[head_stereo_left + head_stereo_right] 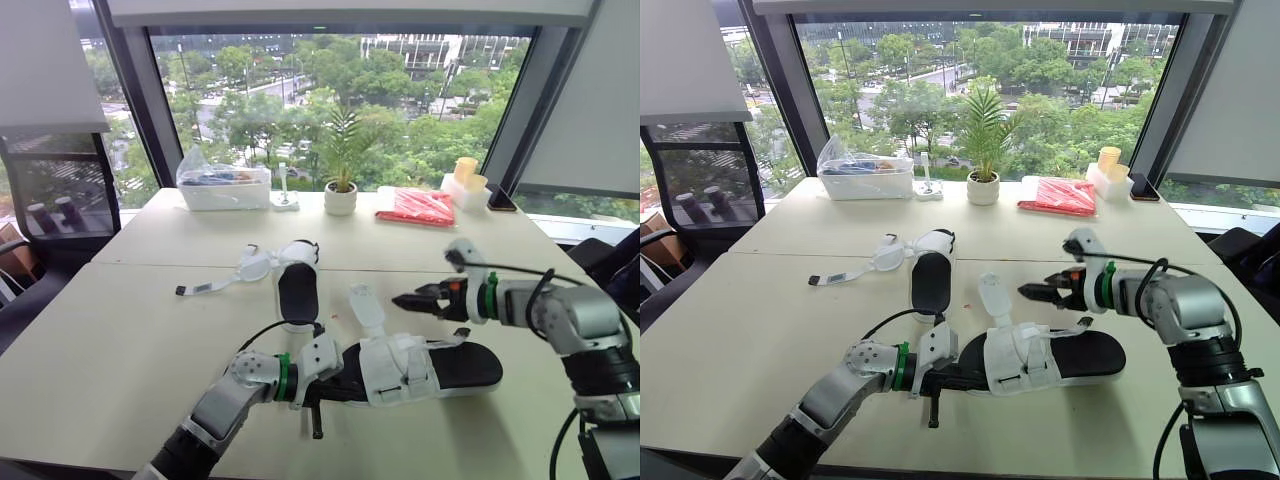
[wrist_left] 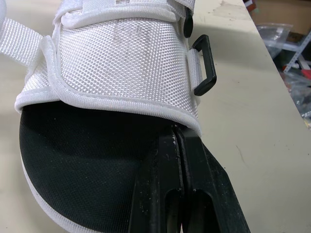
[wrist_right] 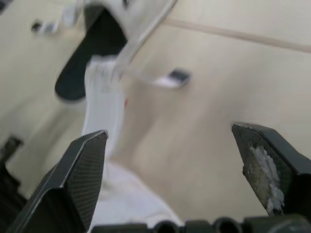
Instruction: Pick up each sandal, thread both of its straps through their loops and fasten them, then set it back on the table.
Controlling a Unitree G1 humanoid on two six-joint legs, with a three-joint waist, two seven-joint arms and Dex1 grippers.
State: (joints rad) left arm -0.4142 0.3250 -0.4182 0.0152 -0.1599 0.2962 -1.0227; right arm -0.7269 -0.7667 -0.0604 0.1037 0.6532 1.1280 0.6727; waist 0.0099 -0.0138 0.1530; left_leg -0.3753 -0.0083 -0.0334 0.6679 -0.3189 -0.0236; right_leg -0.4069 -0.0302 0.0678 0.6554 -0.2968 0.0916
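Tabletop room is widest from 7 to 9 o'clock, where the pale table (image 1: 110, 370) lies bare outside the left arm. Its near edge runs close below the near sandal (image 1: 430, 368) at 6 o'clock. Its side edge passes under the right arm at 3 o'clock. Along the far edge at 12 o'clock stand a plastic box (image 1: 222, 187), a potted plant (image 1: 340, 190) and a red packet (image 1: 415, 207), all well apart from the work.

The near sandal lies flat at the centre, toe toward 9 o'clock and heel toward 3. Its white upper is partly closed, and one loose strap (image 1: 365, 308) rises from it toward 12 o'clock. A black loop (image 2: 205, 65) sits on the side of the upper.

The far sandal (image 1: 297, 290) lies just beyond at 11 o'clock. Its thin strap (image 1: 212, 286) is unfastened and trails toward 9 o'clock.

The left gripper (image 2: 176, 133) lies low on the table. Its two fingers are pressed together on the black sole at the toe, right under the rim of the white upper.

The right gripper (image 1: 402, 299) hovers above the sandal at 2 o'clock, pointing toward 9. Its fingers (image 3: 82, 165) are spread wide and hold nothing. The loose strap is just beyond their tips, and I see no contact.
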